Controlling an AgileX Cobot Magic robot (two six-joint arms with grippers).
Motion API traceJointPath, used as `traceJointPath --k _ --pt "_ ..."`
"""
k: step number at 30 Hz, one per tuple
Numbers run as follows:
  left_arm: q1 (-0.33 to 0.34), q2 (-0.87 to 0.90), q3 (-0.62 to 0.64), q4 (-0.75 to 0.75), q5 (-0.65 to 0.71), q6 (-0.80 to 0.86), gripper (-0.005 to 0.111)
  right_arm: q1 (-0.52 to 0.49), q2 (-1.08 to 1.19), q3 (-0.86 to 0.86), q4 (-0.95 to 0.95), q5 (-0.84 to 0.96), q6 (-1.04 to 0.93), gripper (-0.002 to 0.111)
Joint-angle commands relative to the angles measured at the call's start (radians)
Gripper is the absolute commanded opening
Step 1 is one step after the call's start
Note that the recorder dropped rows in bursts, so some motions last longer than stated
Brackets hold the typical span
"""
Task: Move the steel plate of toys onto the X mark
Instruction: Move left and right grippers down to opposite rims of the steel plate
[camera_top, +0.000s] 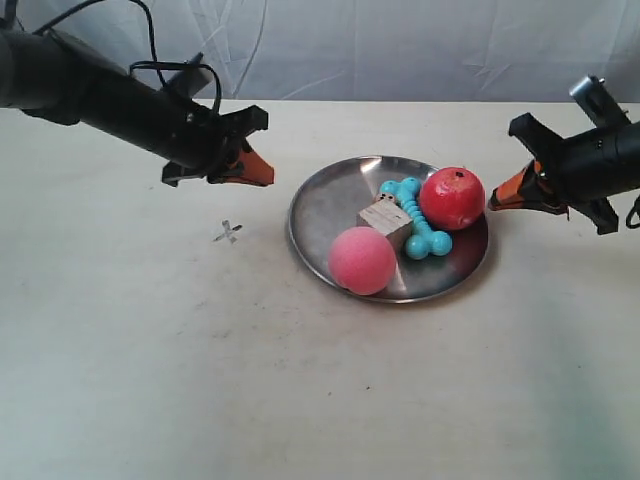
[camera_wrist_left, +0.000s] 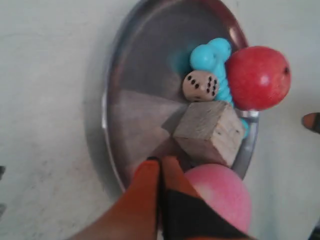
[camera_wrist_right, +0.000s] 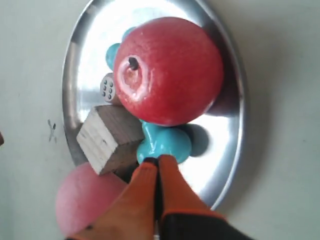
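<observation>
Here's the plate (camera_top: 330, 205), polished metal, smooth and mirror-bright, and on it the pink ball (camera_top: 362, 260) looks matt and fuzzy while the red ball (camera_top: 452, 198) is slick and glossy. The bone (camera_top: 428, 240) is smooth turquoise plastic with a soft shine, the block (camera_top: 385, 220) raw grainy wood, the die (camera_wrist_left: 200, 85) smooth and dull. The table (camera_top: 150, 350) underneath is matt and faintly scuffed.

Cannot see the white die (camera_wrist_left: 200, 86) in the exterior view. In the left wrist view, can see only pieces of the turquoise bone (camera_wrist_left: 212, 52) behind die, wooden block (camera_wrist_left: 209, 131) and red ball (camera_wrist_left: 258, 77). Only part of the pink ball (camera_wrist_left: 225, 192), the rest covered by the left gripper (camera_wrist_left: 160, 161).
</observation>
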Motion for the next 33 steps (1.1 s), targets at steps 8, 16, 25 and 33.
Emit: traceJointPath --k 8,16,25,33 --pt "0.023 0.209 -0.149 -0.045 0.093 -0.028 0.003 -0.063 0.085 -0.005 -0.014 -0.032 -0.135 0.004" --pt "0.018 0.224 -0.169 -0.038 0.057 0.017 0.039 -0.063 0.130 -0.005 -0.014 -0.049 -0.137 0.050" --pt "-0.024 0.291 -0.169 0.001 0.108 0.017 0.040 -0.063 0.158 -0.005 -0.017 -0.052 -0.137 0.050" --pt "-0.035 0.314 -0.169 -0.056 0.096 0.017 0.040 -0.063 0.172 -0.005 -0.017 -0.069 -0.137 0.050"
